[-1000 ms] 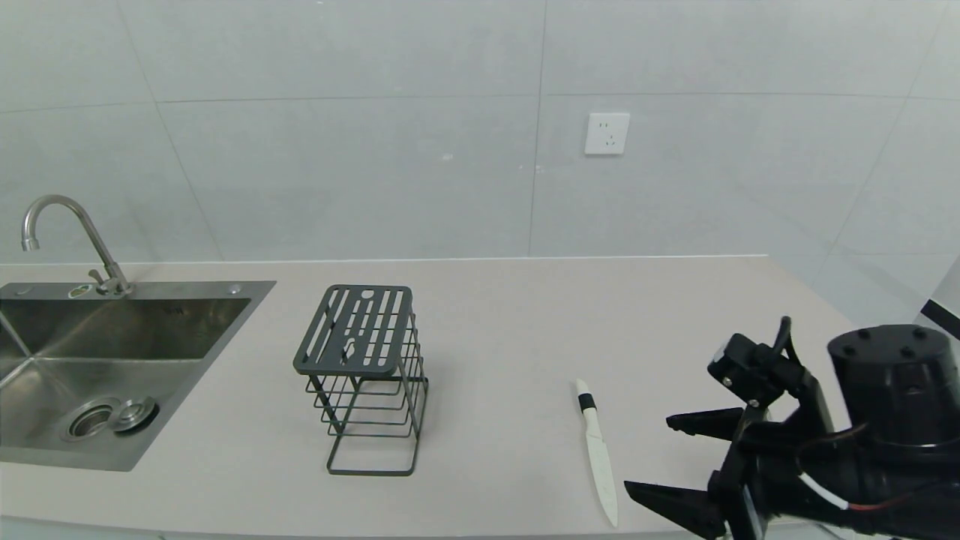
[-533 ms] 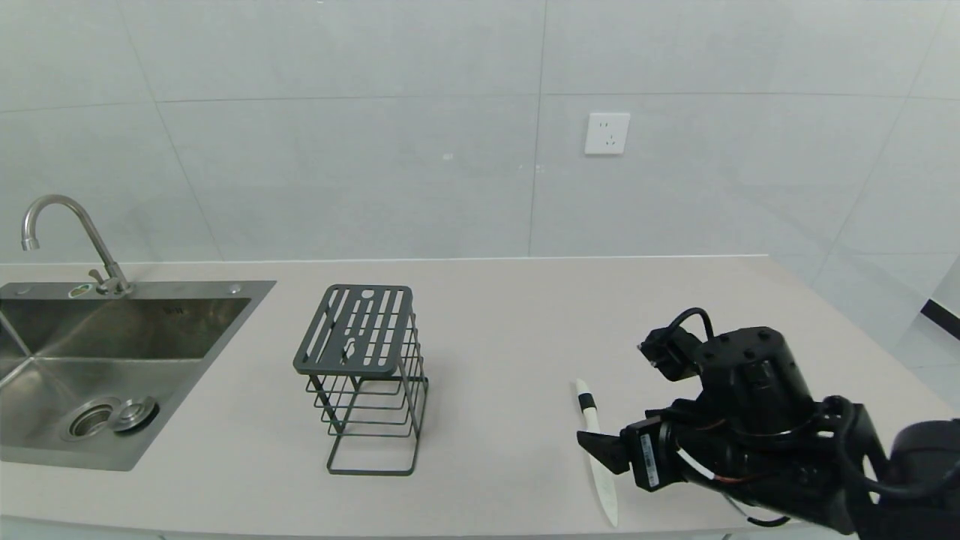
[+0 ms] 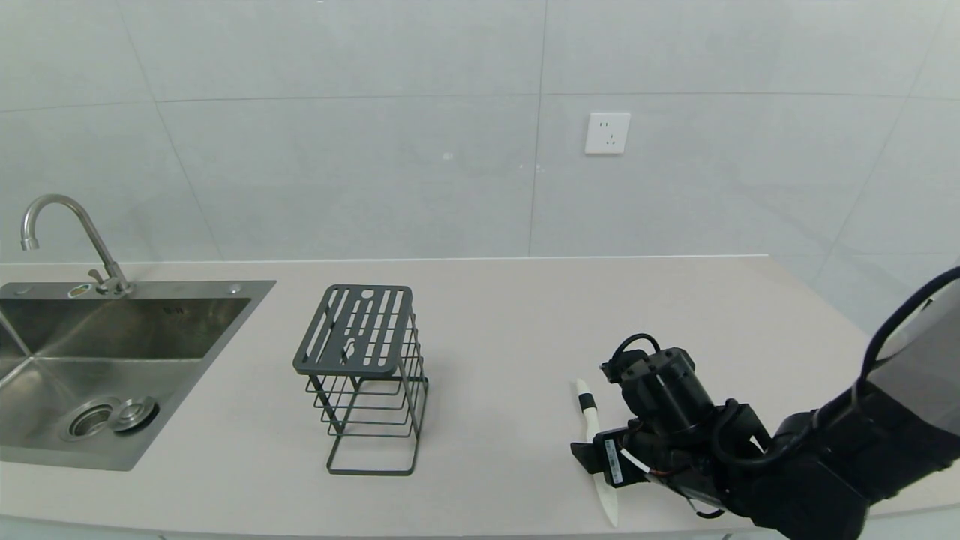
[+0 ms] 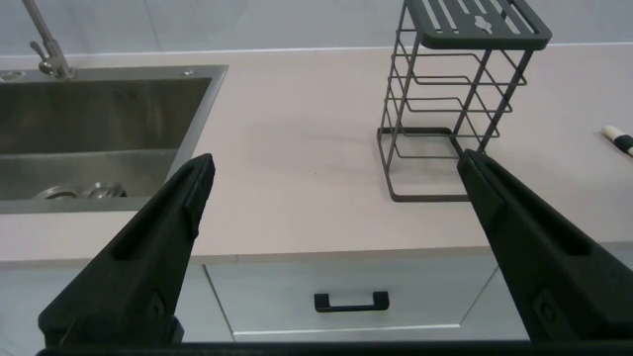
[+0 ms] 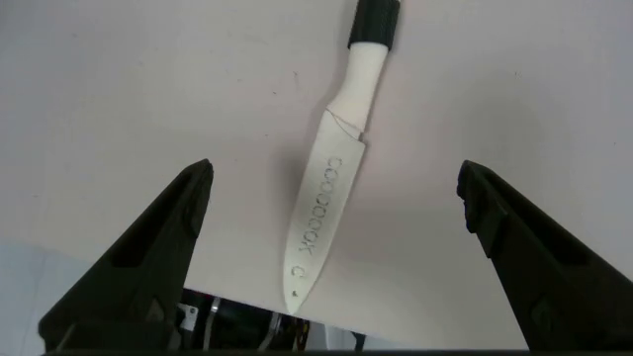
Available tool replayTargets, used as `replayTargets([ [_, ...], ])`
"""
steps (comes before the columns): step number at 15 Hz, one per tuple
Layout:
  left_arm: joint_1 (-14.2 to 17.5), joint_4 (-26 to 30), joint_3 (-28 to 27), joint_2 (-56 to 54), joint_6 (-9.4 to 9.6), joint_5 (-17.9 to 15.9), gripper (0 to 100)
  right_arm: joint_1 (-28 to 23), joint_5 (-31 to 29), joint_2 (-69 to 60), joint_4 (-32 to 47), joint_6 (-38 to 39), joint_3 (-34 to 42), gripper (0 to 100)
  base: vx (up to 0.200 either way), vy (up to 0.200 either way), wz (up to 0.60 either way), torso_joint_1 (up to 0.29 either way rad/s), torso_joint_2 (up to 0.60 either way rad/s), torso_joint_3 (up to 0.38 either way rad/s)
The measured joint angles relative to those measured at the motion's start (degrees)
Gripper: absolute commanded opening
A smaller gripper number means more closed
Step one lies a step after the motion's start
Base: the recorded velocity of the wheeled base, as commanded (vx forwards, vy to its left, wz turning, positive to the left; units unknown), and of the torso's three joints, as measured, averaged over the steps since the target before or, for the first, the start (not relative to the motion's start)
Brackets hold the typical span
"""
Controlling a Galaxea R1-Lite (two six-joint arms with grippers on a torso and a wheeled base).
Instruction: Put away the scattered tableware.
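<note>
Two tools, both with fingers spread wide and holding nothing.

- Right tool (image 5: pixel 334 176): hangs over the knife (image 5: pixel 331 188), one finger on either side of it, around where the handle meets the blade. No contact yet as far as we can tell. We judge this a straddle for pinching the knife across its narrow width, the only grip a flat-lying blade offers.
- Left tool (image 4: pixel 334 163): sits higher than the right one, off the front edge of the worktop (image 3: pixel 510 330), facing the knife rack (image 3: pixel 360 375). It looks parked, clear of the other arm's work.

Knife: lies flat on the worktop, well to the right of the rack and nearer the front edge than the rack is. Its handle end points toward the wall and its tip toward the front edge. It is a slim, pale piece, with blade and handle the same off-white and a black band around the handle. The blade is smooth and matte with a row of small marks, possibly ceramic or plastic rather than steel.

Rack: dark wire frame, open-sided, capped by a slotted plate (image 3: pixel 354 328). We take the slots as the place for blades dropped in point down, so the knife must be lifted and turned upright.

Steel sink (image 3: pixel 45 352): brushed finish, well to the left of the rack.

Worktop: plain, pale and matte. It gives little friction, so the knife may skate when pinched.
</note>
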Motion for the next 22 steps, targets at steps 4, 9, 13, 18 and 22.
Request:
replayTargets([
  [4, 0.0, 0.02, 0.0, 0.0, 0.01, 0.0, 100, -0.5, -0.02, 3.96, -4.6, -0.46, -0.11, 100, 0.0, 0.0, 0.0, 0.0, 0.0, 0.0],
  [9, 0.0, 0.0, 0.0, 0.0, 0.01, 0.0, 100, -0.78, 0.0, 7.44, -5.11, -0.51, -1.69, 100, 0.0, 0.0, 0.0, 0.0, 0.0, 0.0],
  [13, 0.0, 0.0, 0.0, 0.0, 0.0, 0.0, 100, -0.94, -0.18, 9.31, -7.58, -0.76, -3.56, 100, 0.0, 0.0, 0.0, 0.0, 0.0, 0.0],
  [18, 0.0, 0.0, 0.0, 0.0, 0.01, 0.0, 100, -2.02, -2.54, 9.84, -7.55, -2.49, -3.64, 100, 0.0, 0.0, 0.0, 0.0, 0.0, 0.0],
  [22, 0.0, 0.0, 0.0, 0.0, 0.0, 0.0, 100, -1.79, -2.49, 11.13, -7.61, -2.51, -3.32, 100, 0.0, 0.0, 0.0, 0.0, 0.0, 0.0],
])
